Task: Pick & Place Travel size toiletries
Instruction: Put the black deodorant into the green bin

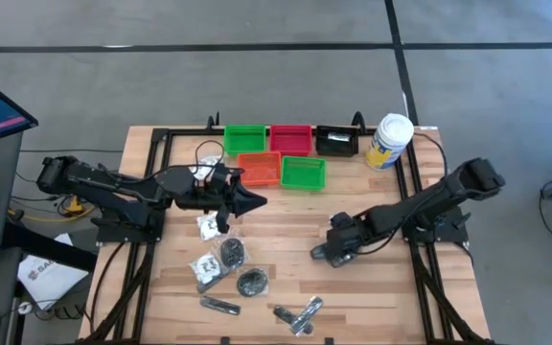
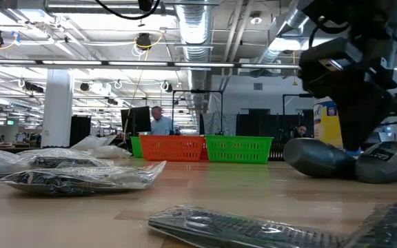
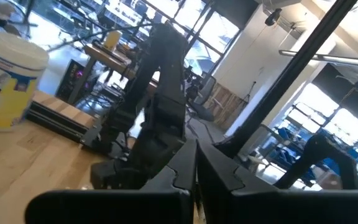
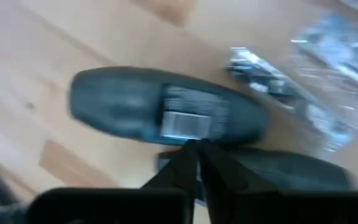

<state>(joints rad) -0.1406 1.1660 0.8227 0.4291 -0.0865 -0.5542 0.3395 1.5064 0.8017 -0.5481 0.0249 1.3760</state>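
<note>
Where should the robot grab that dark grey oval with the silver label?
Across its narrow middle, from straight above. The dark grey oval lies flat on the table, long and rounded, so a grip probably fits best over its long edges. The right gripper, shut now, must open first.

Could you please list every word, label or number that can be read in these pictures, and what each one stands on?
None can be read.
White canister: yellow and blue label, print too blurred.
Dark grey oval: pale label, blurred.
Paper on the floor: dark print, too small.
</note>
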